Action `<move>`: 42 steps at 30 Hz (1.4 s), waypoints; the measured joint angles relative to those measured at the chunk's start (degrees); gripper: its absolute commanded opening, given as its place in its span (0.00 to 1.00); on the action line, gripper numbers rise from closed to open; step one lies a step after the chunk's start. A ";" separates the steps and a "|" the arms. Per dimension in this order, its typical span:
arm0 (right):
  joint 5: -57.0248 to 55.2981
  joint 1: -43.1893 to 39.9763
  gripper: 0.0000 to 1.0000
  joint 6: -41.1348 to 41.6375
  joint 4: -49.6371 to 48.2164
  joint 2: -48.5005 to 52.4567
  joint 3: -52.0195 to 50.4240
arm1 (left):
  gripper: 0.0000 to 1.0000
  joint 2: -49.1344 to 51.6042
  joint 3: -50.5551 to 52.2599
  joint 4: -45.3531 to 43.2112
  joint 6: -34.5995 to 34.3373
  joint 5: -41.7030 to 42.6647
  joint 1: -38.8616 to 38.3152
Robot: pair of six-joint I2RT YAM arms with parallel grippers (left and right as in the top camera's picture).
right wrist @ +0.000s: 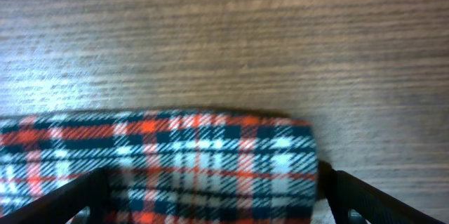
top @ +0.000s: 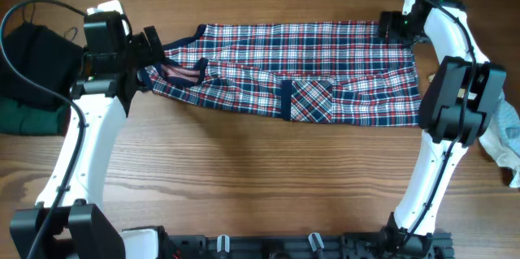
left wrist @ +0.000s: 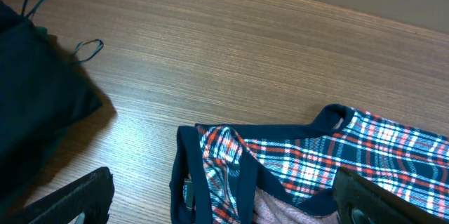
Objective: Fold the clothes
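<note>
Evidently the plaid shirt is laid out as a long band across the far half of the table, with its navy-trimmed neck end to the left and a square hem end to the right. That layout lets each arm take one end.

The left end effector hangs over the neck end with its jaws wide and nothing between them. In its wrist view the navy trim and plaid lie between the two fingers, and the cloth rests flat on the wood.

The right end effector sits at the far right corner, also spread wide and empty, with the hem edge lying between its fingers. I judge both are lined up to pinch the ends for a fold.

A dark garment lies at the left edge and a pale cloth at the right — both apart from the shirt, likely set aside.
</note>
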State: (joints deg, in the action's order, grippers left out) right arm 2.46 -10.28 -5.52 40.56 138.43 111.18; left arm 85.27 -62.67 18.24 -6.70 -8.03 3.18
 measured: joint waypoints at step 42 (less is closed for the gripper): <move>2.38 0.39 0.04 -6.32 -3.06 0.44 -0.13 | 1.00 0.00 0.00 0.22 0.00 0.00 0.00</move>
State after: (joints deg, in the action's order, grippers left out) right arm 4.84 -9.89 -11.84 37.50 138.87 111.04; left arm 85.27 -62.67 18.46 -6.70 -8.03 3.18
